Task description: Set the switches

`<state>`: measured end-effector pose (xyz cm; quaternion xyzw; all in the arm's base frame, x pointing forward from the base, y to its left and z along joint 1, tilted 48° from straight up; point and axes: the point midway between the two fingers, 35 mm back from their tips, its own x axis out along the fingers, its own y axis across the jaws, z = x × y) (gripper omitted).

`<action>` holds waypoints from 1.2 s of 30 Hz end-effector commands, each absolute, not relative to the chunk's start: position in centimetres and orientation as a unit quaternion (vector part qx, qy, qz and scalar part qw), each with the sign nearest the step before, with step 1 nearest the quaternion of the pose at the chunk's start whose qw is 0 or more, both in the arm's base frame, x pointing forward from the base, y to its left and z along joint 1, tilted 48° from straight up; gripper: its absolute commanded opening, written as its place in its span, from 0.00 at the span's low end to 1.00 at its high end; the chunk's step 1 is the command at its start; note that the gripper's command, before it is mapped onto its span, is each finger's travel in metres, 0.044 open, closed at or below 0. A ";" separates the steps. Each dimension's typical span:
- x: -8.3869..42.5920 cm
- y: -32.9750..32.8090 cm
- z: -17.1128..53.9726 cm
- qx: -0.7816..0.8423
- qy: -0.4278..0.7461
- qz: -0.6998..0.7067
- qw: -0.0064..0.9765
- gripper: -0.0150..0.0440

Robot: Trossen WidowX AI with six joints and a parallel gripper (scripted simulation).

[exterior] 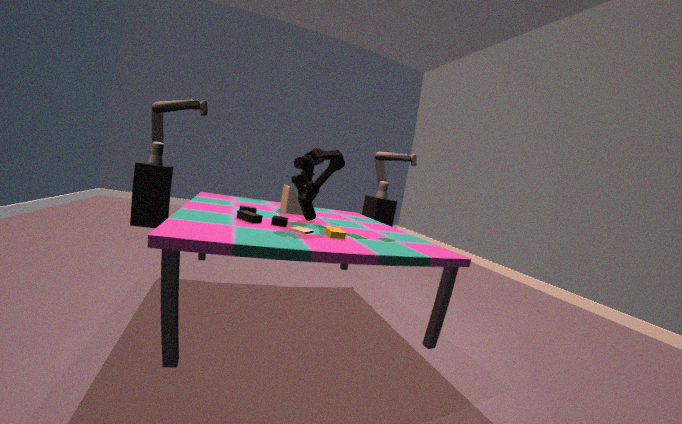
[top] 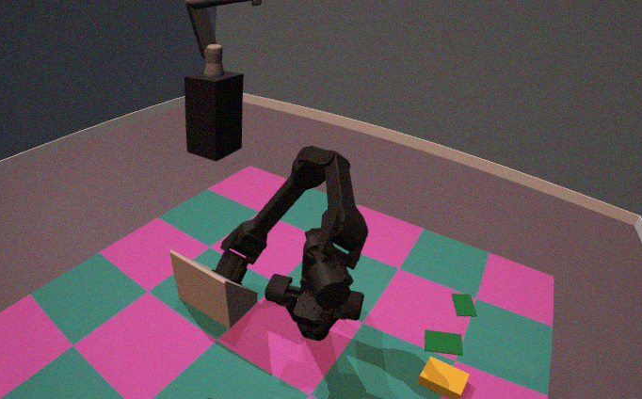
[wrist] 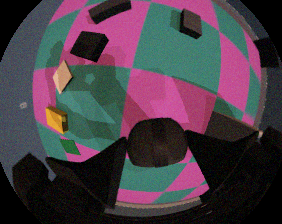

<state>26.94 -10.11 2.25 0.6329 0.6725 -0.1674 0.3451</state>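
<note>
While the black arm (top: 277, 202) (exterior: 328, 155) bent over the bench (top: 120, 324) (exterior: 196, 230) (wrist: 177, 42), its end effector (top: 312, 312) (exterior: 307, 198) (wrist: 156, 137) was closed on the dark controller unit (top: 315, 330) (exterior: 308, 211) (wrist: 158, 145). The unit was held up above the bench, between the two fingers. Its switches and label were too dark or hidden to tell. A tan board (top: 202, 292) (exterior: 285, 200) stood upright near it. A yellow block (top: 442, 377) (exterior: 335, 232) (wrist: 56, 120) sat near a flat green piece (top: 443, 342) (exterior: 357, 236) (wrist: 70, 146), well apart from the unit.
</note>
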 end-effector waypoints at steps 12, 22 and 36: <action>27.2 -10.5 1.0 0.630 0.674 -0.167 0.347 0.83; 27.4 -10.8 0.3 0.630 0.674 -0.167 0.347 0.83; 27.7 -11.0 -0.7 0.630 0.674 -0.167 0.347 0.83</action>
